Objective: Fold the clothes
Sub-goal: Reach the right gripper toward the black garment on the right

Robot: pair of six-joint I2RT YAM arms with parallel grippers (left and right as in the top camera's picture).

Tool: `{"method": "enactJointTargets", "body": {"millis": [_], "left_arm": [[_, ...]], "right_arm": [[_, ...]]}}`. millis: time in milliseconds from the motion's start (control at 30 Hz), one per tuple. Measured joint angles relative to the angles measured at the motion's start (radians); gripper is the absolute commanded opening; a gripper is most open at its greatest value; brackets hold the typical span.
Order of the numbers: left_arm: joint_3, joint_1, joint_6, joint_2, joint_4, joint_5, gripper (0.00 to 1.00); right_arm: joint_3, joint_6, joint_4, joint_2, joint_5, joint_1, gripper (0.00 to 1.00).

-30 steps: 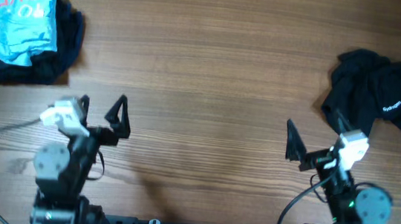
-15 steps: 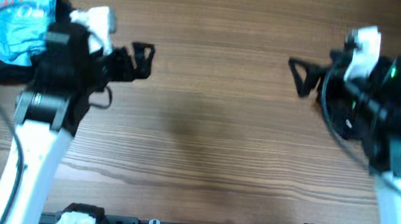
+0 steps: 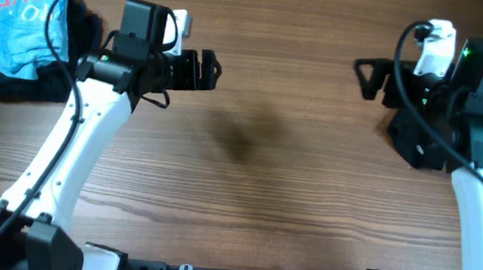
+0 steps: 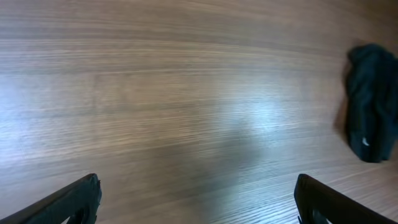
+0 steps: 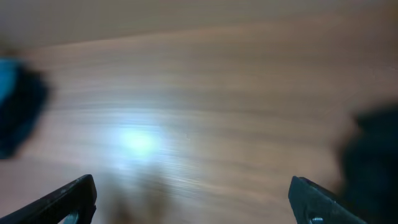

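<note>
The black T-shirt [image 3: 413, 146] lies crumpled at the far right of the table, mostly hidden under my raised right arm. It shows as a dark heap in the left wrist view [image 4: 372, 102] and as a dark blur in the right wrist view [image 5: 373, 155]. My left gripper [image 3: 205, 69] is open and empty, held above the bare wood left of centre; its fingers frame the wood in the left wrist view [image 4: 196, 183]. My right gripper [image 3: 366, 78] is open and empty, just left of the shirt and pointing left [image 5: 191, 186].
A light-blue garment with red lettering [image 3: 16, 11] lies on a dark pile [image 3: 13, 84] at the far left corner; it shows blurred in the right wrist view [image 5: 7, 74]. Bare wooden table [image 3: 264, 173] lies between the arms.
Both arms have risen from their rest near the front edge and reached toward the far side. The right arm now covers most of the black T-shirt. Both grippers stay open.
</note>
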Motion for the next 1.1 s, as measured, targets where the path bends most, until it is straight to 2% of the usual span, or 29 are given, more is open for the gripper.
{"method": "enactJointTargets", "body": {"millis": [233, 400, 633, 900, 1033, 1100], "left_arm": [[0.0, -0.003, 0.0, 0.004, 0.042, 0.037, 1.0], [0.0, -0.003, 0.0, 0.004, 0.042, 0.04, 1.0], [0.0, -0.003, 0.0, 0.004, 0.042, 0.036, 1.0], [0.0, -0.006, 0.0, 0.004, 0.042, -0.01, 0.99], [0.0, -0.006, 0.0, 0.004, 0.042, -0.028, 1.0], [0.0, -0.006, 0.0, 0.004, 0.042, -0.03, 1.0]], "right_arm": [[0.039, 0.055, -0.028, 0.175, 0.108, -0.241, 1.0], [0.042, 0.074, 0.004, 0.301, 0.135, -0.361, 0.96], [0.042, 0.084, 0.099, 0.447, 0.191, -0.392, 0.89], [0.045, 0.071, 0.293, 0.498, 0.232, -0.392, 0.85], [0.045, 0.044, 0.328, 0.534, 0.246, -0.392, 0.81], [0.045, 0.034, 0.332, 0.553, 0.25, -0.392, 0.76]]}}
